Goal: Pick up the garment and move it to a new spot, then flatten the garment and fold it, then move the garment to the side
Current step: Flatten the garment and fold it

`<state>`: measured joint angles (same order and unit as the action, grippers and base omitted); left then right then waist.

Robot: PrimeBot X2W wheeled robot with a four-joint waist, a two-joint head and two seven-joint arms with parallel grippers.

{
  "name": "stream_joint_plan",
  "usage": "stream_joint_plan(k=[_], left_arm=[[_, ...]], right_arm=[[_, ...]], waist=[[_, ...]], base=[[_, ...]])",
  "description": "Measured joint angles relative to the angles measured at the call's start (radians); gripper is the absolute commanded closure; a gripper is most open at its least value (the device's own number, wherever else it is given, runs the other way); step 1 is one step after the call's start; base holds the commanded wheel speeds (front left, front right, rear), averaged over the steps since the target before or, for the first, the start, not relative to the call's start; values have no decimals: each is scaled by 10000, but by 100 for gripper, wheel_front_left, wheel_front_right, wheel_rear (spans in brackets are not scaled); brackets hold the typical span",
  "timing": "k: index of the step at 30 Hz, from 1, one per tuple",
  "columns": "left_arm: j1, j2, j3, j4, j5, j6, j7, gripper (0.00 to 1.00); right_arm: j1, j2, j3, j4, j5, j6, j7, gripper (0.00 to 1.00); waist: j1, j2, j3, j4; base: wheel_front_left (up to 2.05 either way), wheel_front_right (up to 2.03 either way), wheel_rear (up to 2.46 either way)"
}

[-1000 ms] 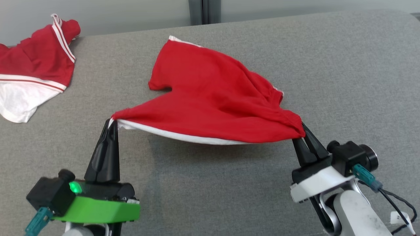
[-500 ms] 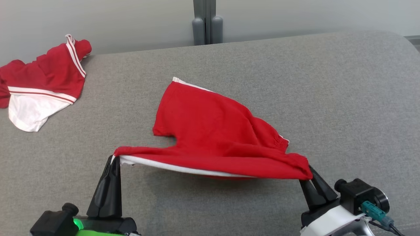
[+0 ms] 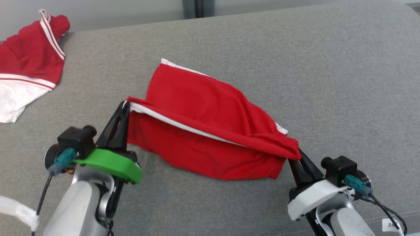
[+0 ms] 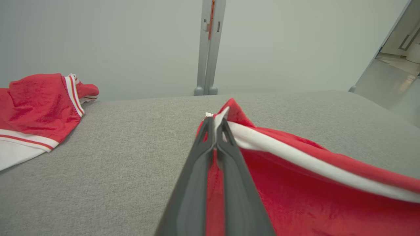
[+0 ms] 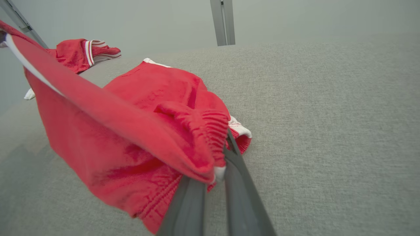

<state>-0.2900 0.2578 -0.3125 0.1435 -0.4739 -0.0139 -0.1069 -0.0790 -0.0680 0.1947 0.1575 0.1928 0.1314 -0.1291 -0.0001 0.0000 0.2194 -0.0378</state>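
The garment (image 3: 203,131) is a pair of red shorts with white trim, stretched between my two grippers above the grey surface. My left gripper (image 3: 125,106) is shut on its left corner, where the white band starts. At the lower right my right gripper (image 3: 295,155) is shut on the bunched elastic waistband corner. The held edge is lifted, a red panel hangs below it, and the far part rests on the surface. In the left wrist view the fingers (image 4: 215,123) pinch the garment (image 4: 295,183). The right wrist view shows the garment (image 5: 131,131) draped from the gripper (image 5: 218,172).
A second red and white garment (image 3: 26,65) lies crumpled at the far left edge of the grey padded surface (image 3: 328,82). A grey post (image 4: 207,49) stands behind the surface against a pale wall. Bare surface extends to the right and in front.
Both grippers have lowered the held edge, and a red panel now hangs beneath it. The head camera has also shifted.
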Motion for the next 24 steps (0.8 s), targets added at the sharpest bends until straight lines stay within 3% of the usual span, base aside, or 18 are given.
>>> stream_joint_plan(k=[10, 19, 23, 24], left_arm=[[-3401, -238, -548, 3365, 765, -305, 313, 100], [-4963, -646, -790, 5348, 947, -405, 27, 100], [-5472, -800, -874, 6115, 1016, -405, -94, 100], [-5606, -834, -882, 6324, 1022, -405, -140, 100]], right_arm=[[-1709, 163, 374, 1292, -21, 2, -384, 100], [-2567, 178, 418, 1956, 75, 2, -767, 100], [-2771, 178, 476, 2140, 178, 2, -932, 47], [-2813, 178, 493, 2186, 196, 2, -984, 0]], waist=[[0, 0, 1137, -341], [0, 0, 1839, -690], [0, 0, 1974, -819], [1, 0, 1995, -848]], base=[[0, 0, 0], [0, 0, 0], [0, 0, 0], [0, 0, 0]])
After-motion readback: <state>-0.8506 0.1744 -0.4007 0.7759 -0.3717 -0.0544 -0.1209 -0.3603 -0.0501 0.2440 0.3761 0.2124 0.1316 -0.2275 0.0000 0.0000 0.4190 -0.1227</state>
